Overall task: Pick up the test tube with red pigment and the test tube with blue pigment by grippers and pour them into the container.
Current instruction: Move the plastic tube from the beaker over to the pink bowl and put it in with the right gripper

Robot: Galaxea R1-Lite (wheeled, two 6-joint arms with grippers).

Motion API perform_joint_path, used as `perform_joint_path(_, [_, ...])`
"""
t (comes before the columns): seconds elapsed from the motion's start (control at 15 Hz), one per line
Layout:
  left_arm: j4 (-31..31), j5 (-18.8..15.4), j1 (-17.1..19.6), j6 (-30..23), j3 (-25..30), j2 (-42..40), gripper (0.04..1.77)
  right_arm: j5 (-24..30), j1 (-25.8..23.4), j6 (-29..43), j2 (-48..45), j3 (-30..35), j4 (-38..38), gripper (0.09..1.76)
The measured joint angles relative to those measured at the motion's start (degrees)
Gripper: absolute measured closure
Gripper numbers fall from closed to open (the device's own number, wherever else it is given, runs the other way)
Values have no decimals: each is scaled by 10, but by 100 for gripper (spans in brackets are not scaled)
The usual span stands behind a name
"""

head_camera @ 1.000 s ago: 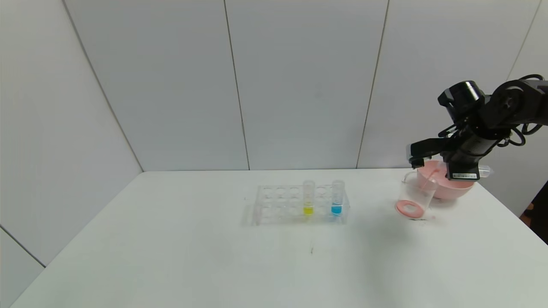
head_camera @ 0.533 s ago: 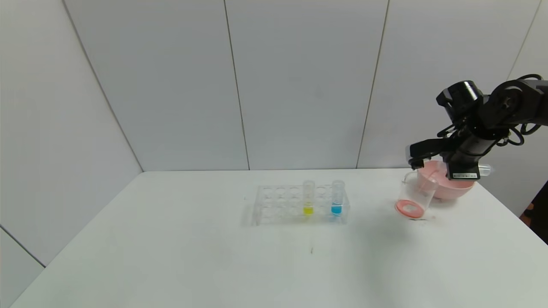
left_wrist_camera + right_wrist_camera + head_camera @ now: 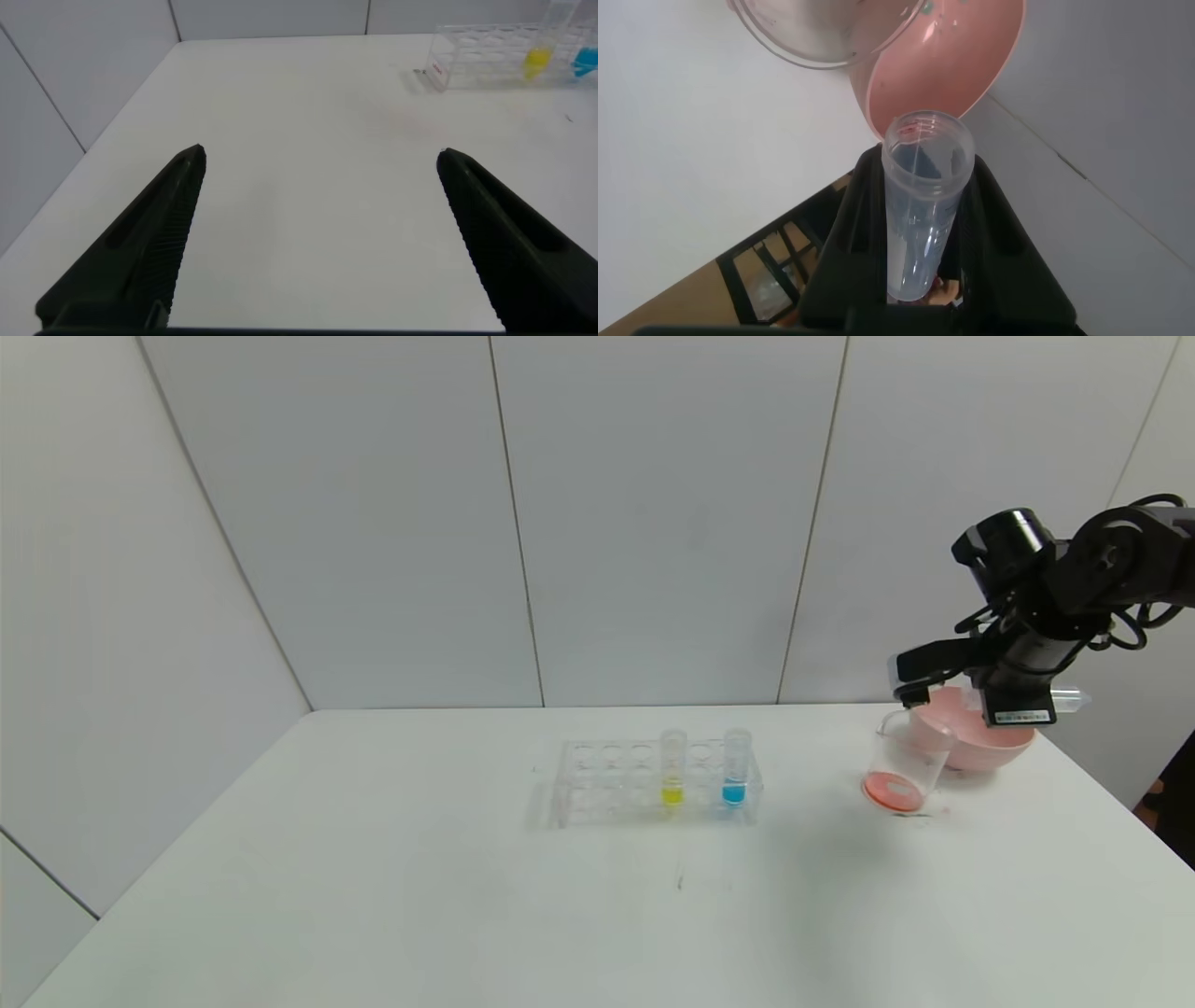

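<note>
My right gripper (image 3: 1016,702) (image 3: 926,173) is shut on the test tube with red pigment (image 3: 1069,698) (image 3: 924,215) and holds it on its side, mouth toward the container (image 3: 904,758). The tube looks drained, with only a red trace at its rim. Orange-red liquid pools in the bottom of the clear container, which stands just left of the gripper; its rim (image 3: 822,42) shows beyond the tube's mouth. The test tube with blue pigment (image 3: 735,767) (image 3: 586,58) stands in the clear rack (image 3: 597,784). My left gripper (image 3: 318,154) hangs open over bare table.
A pink bowl (image 3: 985,742) (image 3: 962,65) sits right behind the container, under my right gripper. A tube with yellow liquid (image 3: 672,767) (image 3: 535,60) stands in the rack left of the blue one. The white table (image 3: 373,896) ends close to the right of the bowl.
The right gripper has lifted slightly, raising the tube's closed end. The pink stream into the container has stopped, and the red ring on its bottom has filled in to a disc.
</note>
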Motion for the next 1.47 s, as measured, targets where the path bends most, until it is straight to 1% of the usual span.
perform_joint_path(0.4, [0,0,0,0,0,0,5,-15,3,-4,0,0,-1,135])
perform_joint_path(0.93, [0,0,0,0,0,0,5,-5,-3,-15,-8,0,-17,135])
perform_joint_path(1.0, [0,0,0,0,0,0,5,11,-3,-14,-9,0,-22,135])
perform_joint_path(1.13, [0,0,0,0,0,0,5,79,-6,9,-13,0,-37,135])
perform_joint_path(1.27, [0,0,0,0,0,0,5,141,-28,61,-21,0,-65,135])
perform_joint_path(1.33, [0,0,0,0,0,0,5,163,-43,95,-26,0,-70,135])
perform_joint_path(1.47, [0,0,0,0,0,0,5,231,-65,173,-37,0,-74,135])
